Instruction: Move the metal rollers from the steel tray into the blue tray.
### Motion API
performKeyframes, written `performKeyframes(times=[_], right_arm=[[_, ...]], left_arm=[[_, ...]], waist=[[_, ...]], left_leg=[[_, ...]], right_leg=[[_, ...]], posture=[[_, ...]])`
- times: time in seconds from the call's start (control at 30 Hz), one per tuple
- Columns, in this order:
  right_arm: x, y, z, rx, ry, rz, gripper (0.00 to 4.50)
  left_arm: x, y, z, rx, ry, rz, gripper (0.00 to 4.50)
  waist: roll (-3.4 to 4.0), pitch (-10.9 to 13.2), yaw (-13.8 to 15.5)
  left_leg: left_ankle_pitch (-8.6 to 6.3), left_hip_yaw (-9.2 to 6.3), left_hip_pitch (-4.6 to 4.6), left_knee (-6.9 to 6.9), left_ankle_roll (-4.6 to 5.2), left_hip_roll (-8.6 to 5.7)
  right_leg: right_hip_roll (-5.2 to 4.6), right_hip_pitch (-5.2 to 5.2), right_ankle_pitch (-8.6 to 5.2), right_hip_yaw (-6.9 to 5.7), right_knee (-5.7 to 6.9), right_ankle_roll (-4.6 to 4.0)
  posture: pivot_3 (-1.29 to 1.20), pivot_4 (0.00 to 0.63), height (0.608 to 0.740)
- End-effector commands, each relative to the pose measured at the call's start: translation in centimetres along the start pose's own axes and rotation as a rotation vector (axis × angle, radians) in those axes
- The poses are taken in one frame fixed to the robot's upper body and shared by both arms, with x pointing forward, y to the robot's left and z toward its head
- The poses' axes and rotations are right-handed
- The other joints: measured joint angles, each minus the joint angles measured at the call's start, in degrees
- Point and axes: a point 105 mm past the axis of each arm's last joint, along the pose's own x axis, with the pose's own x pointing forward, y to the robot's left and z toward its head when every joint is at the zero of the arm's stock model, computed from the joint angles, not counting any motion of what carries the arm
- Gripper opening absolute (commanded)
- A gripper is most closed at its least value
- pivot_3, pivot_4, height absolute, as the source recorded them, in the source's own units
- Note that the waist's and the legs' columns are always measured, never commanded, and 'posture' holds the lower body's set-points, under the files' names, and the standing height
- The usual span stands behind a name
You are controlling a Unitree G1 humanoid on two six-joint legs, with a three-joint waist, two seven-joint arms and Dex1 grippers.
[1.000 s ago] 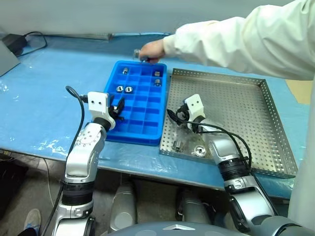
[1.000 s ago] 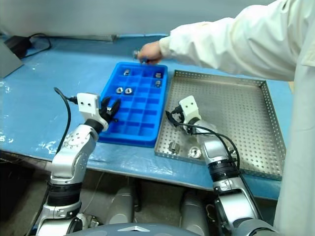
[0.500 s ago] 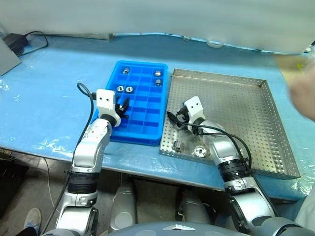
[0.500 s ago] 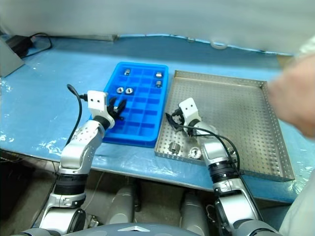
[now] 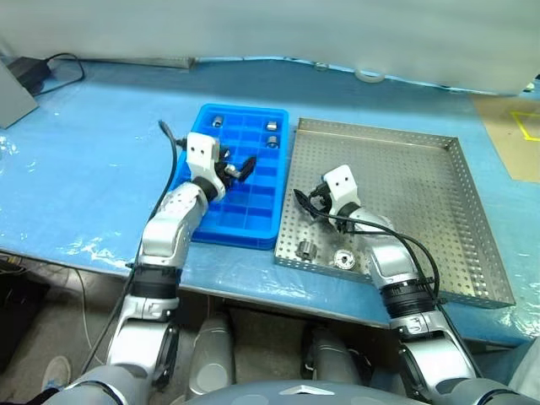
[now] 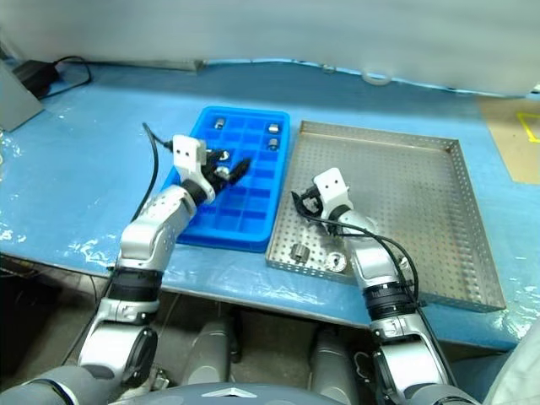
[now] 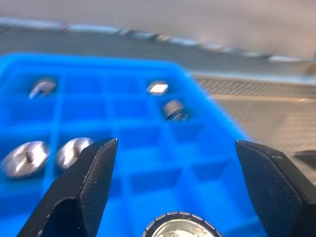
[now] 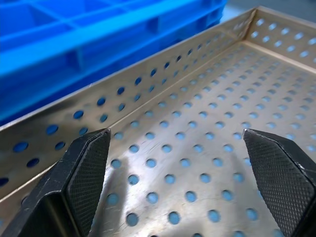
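While both grippers are gaping wide, only right one empty | left gripper (image 7: 170,185) is hovering over blue tray (image 5: 253,215), roller (image 7: 178,226) between its fingers | five metal rollers (image 5: 213,121) are lying at tray's 12 o'clock end | two rollers (image 5: 305,248) are waiting at steel tray (image 5: 422,181) 7 o'clock corner, behind right gripper (image 8: 190,177).

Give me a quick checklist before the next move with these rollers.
1. Left gripper open above the blue tray: ok.
2. Roller between its fingers seated in a compartment: not ok.
3. Right gripper open and empty over the steel tray: ok.
4. Steel tray emptied: not ok, two rollers lie at its near edge.
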Motion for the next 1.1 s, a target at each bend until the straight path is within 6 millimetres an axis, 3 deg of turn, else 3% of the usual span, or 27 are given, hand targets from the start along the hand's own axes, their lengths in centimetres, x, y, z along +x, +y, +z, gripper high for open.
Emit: performKeyframes(times=[0.03,0.2,0.37,0.47,0.67,0.8,0.93,1.1], right_arm=[[-1.8,-2.1,1.0,0.004,-0.039,-0.095,4.5],[-2.6,-2.6,0.4,0.012,-0.018,-0.129,4.5],[-2.0,-2.0,0.8,0.026,-0.03,-0.105,4.5],[-1.2,-0.4,3.3,0.226,-0.124,0.005,4.5],[-1.3,1.6,8.7,0.731,-0.288,0.269,4.5],[-1.5,2.6,10.2,0.85,-0.302,0.376,4.5],[-1.3,4.2,10.4,0.832,-0.25,0.445,4.5],[-1.9,5.6,12.2,0.894,-0.292,0.552,4.5]], left_arm=[[1.3,0.5,0.7,0.022,-0.027,0.008,4.18],[1.5,0.9,0.3,0.054,-0.02,0.042,4.18],[0.8,0.9,-0.2,0.027,-0.032,0.074,4.18],[0.7,0.1,0.8,-0.339,-0.095,0.03,4.18],[-0.3,-0.9,3.5,-0.794,-0.209,-0.16,4.18],[-0.6,-2.8,4.6,-0.881,-0.199,-0.292,4.18],[-0.4,-4.4,4.7,-0.966,-0.172,-0.38,4.18],[-0.5,-7.3,4.3,-0.901,-0.102,-0.517,4.18]], waist=[[-0.02,-0.04,-0.22],[-0.08,-0.09,-1.87],[-0.09,-0.1,-2.94],[-0.09,-0.09,-2.88],[-0.09,-0.09,-2.59],[-0.09,-0.09,-1.73],[-0.09,-0.09,-1.34],[-0.09,-0.09,-1.37]], left_leg=[[0.0,0.01,0.03,0.0,0.0,-0.03],[-0.01,0.03,0.02,0.01,0.03,0.0],[0.0,0.05,0.09,0.0,0.03,0.02],[0.0,0.07,0.07,0.0,0.03,0.02],[0.0,0.05,0.08,0.02,0.05,0.03],[0.01,0.05,0.08,0.01,0.05,0.02],[0.02,0.05,0.07,-0.01,0.03,0.0],[0.12,0.03,0.08,-0.14,-0.13,0.03]], right_leg=[[0.0,0.03,0.0,0.03,0.0,0.0],[0.01,0.0,0.01,0.02,-0.06,-0.02],[0.02,0.0,0.01,-0.02,-0.03,-0.03],[0.0,-0.01,0.01,-0.03,-0.03,-0.03],[0.0,-0.01,0.09,-0.08,0.03,-0.18],[0.0,0.03,0.08,-0.09,-0.01,-0.19],[0.0,0.02,0.07,-0.08,-0.02,-0.16],[0.0,-0.02,-0.13,-0.06,-0.02,0.21]], posture=[[-0.01,0.15,0.74],[-0.06,0.15,0.74],[-0.03,0.15,0.74],[0.01,0.15,0.74],[0.03,0.15,0.74],[0.03,0.15,0.74],[0.01,0.15,0.74],[-0.02,0.15,0.74]])
